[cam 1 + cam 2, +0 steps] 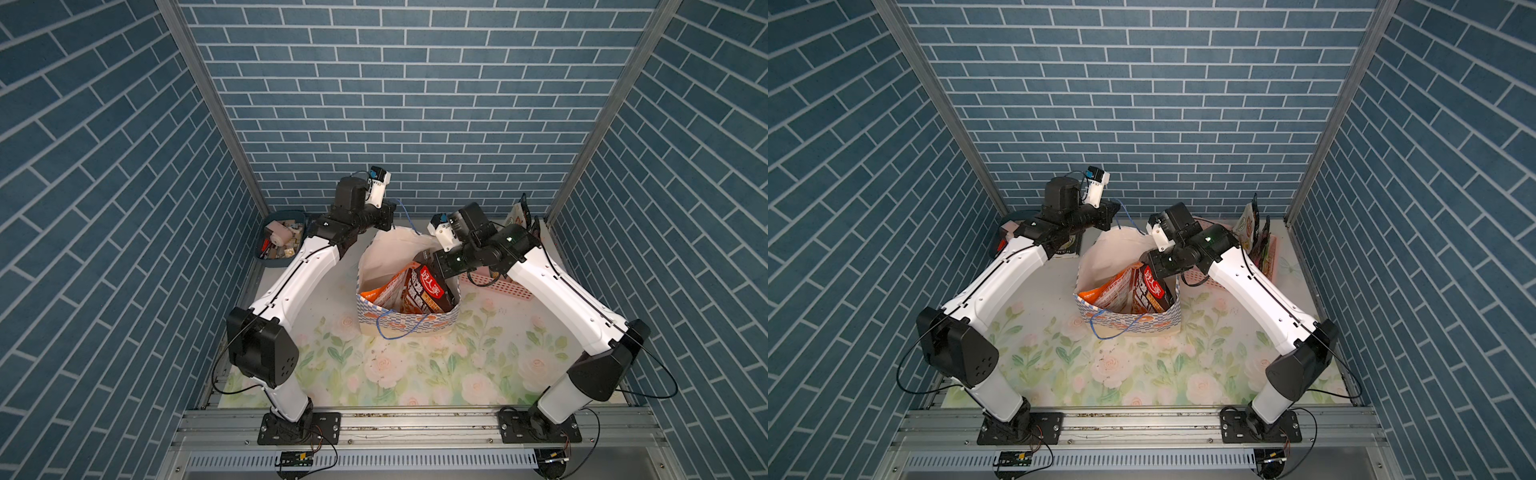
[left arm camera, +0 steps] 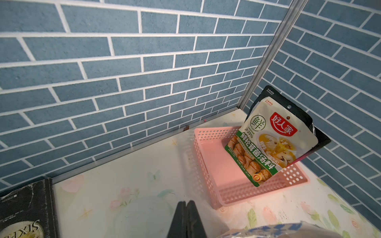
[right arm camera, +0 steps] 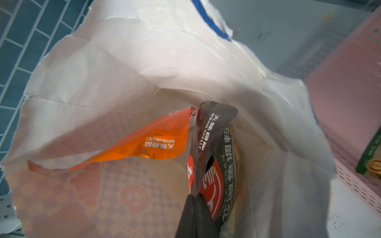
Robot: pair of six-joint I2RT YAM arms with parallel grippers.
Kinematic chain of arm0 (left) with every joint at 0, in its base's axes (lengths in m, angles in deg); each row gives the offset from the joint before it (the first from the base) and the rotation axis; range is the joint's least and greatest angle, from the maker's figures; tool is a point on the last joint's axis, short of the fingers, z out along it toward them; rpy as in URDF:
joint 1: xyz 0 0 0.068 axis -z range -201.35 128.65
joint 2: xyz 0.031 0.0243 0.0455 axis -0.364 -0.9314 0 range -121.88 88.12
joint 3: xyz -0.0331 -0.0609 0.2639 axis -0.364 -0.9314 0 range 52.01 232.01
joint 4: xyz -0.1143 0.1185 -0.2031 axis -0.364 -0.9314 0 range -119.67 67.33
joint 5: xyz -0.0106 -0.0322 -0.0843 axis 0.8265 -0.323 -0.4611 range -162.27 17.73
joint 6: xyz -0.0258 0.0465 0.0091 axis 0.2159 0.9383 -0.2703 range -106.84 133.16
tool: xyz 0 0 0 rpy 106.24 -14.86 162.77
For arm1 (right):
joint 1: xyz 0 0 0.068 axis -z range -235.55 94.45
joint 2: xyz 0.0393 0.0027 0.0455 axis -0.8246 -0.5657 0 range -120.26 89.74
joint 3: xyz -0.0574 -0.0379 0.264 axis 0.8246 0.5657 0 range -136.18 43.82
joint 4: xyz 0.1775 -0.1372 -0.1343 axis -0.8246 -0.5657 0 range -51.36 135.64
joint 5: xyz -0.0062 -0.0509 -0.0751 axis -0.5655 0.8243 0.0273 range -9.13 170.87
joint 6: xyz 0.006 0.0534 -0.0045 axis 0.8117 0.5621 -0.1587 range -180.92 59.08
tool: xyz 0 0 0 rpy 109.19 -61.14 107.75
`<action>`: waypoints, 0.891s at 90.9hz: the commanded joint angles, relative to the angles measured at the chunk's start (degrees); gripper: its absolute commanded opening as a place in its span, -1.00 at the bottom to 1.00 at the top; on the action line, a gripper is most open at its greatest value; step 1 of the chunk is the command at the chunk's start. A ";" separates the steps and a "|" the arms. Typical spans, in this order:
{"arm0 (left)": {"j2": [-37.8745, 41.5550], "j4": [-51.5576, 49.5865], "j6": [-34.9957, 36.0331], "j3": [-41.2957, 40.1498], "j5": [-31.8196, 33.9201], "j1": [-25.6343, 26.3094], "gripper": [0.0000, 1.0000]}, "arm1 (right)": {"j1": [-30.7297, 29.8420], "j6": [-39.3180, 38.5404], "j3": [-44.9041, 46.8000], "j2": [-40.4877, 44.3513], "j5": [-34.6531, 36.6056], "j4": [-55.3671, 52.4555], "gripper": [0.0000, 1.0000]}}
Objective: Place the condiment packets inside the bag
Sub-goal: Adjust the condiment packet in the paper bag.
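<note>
Right wrist view: right fingers (image 3: 198, 216) pinch the black packet (image 3: 208, 131) inside the bag (image 3: 123, 72) (an orange packet (image 3: 156, 142) leans beside it), which stands mid table (image 1: 415, 374); left fingers (image 2: 178, 220) are pressed together.

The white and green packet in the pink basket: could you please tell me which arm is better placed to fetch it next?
Right, probably. The basket with the white packet sits beside the right arm, whose pincer need only release the black packet into the bag. The left pincer is farther away.
</note>
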 commanded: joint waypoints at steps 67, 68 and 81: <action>3.81 4.88 0.51 -2.34 -3.17 -0.37 -1.00 | -1.33 0.04 -8.96 -0.40 12.98 -0.57 -0.22; 3.85 4.95 0.48 -2.37 -3.27 -0.37 -1.00 | -1.30 0.05 -9.14 -0.08 12.96 -0.48 -0.19; 3.64 5.26 0.36 -2.58 -4.62 -0.34 -1.00 | 2.70 0.04 -10.40 4.03 13.43 -0.04 0.04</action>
